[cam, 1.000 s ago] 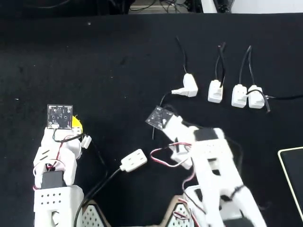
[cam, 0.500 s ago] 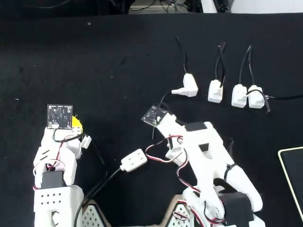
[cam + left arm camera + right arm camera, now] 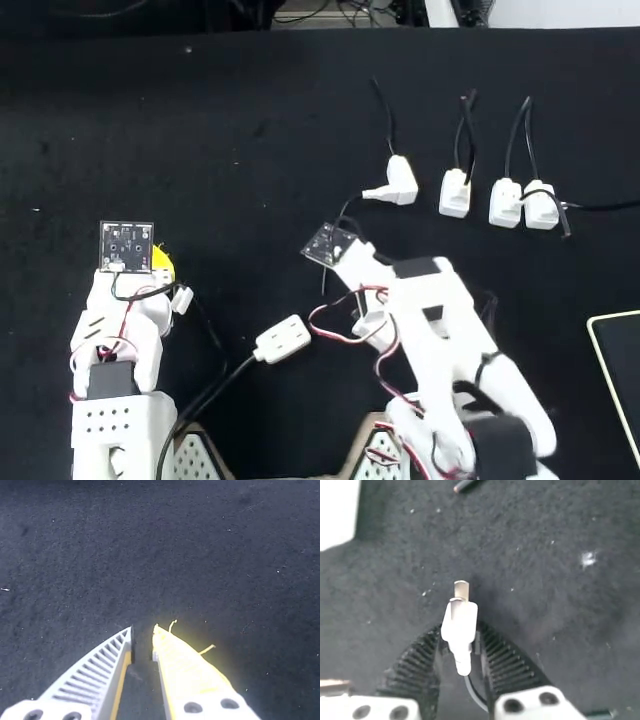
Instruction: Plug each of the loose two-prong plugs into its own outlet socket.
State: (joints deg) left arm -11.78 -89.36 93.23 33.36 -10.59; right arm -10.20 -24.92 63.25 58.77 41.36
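Note:
My right gripper [image 3: 460,629] is shut on a white two-prong plug [image 3: 460,614], whose metal prong [image 3: 461,587] points out over the black mat. In the high view this gripper [image 3: 329,245] sits mid-table, above and to the right of a white outlet socket [image 3: 283,339] on a black cord. The socket's corner [image 3: 337,510] shows close to the held plug. Four more white plug pieces lie in a row at the back right: [image 3: 400,182], [image 3: 455,192], [image 3: 505,202], [image 3: 541,205]. My left gripper [image 3: 143,629] is part open and empty, low over bare mat at the left [image 3: 135,250].
The socket's black cord [image 3: 205,395] runs down between the two arm bases. Thin black cords [image 3: 385,115] trail back from the row of plugs. A dark flat panel with a light rim [image 3: 620,370] lies at the right edge.
The right arm shifted, but its gripper and plug barely moved. The left arm, the socket and the row of plugs stayed still.

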